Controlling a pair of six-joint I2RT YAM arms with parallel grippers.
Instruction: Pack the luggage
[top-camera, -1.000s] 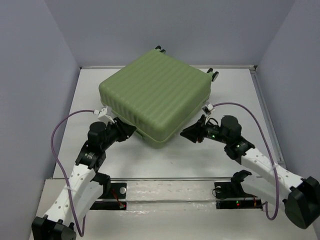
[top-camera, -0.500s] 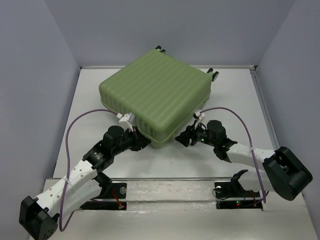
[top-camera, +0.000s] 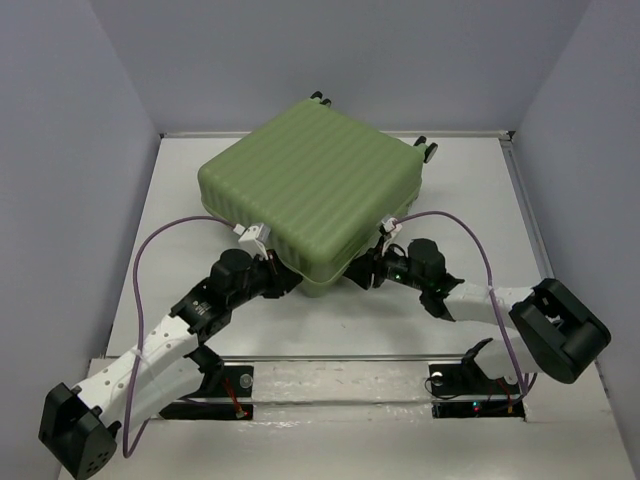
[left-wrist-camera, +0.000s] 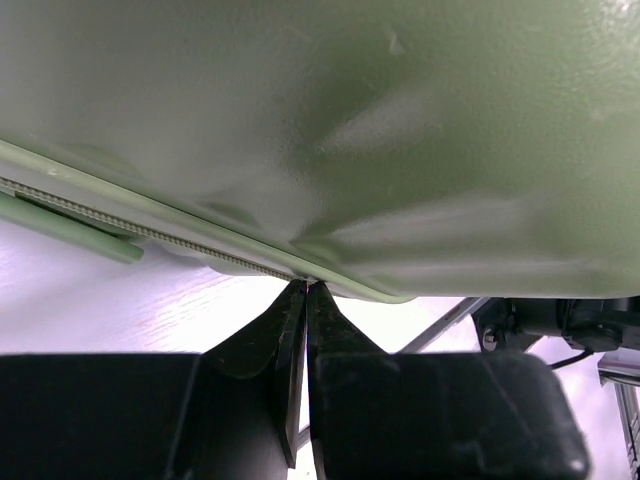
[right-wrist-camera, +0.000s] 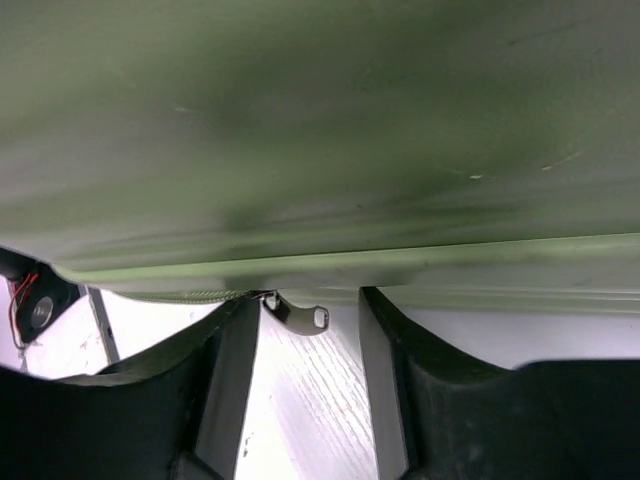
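The luggage (top-camera: 310, 185) is a large light-green ribbed suitcase lying flat and closed at the back middle of the table. My left gripper (top-camera: 291, 283) is at its near corner. In the left wrist view the left gripper (left-wrist-camera: 305, 287) is shut, with its tips touching the zipper seam (left-wrist-camera: 120, 226) under the shell (left-wrist-camera: 400, 130). I see nothing between the fingers. My right gripper (top-camera: 362, 272) is on the other side of that corner. In the right wrist view the right gripper (right-wrist-camera: 310, 300) is open under the shell's edge (right-wrist-camera: 320, 130). A metal zipper pull (right-wrist-camera: 300, 313) hangs between the fingers, close to the left one.
Black caster wheels (top-camera: 430, 152) stick out at the suitcase's far side. Grey walls close in the white table (top-camera: 460, 190) at the left, back and right. Purple cables (top-camera: 145, 270) loop off both arms. The right arm (left-wrist-camera: 560, 320) shows in the left wrist view.
Both arms have moved inward to the suitcase's near corner. The suitcase has not moved.
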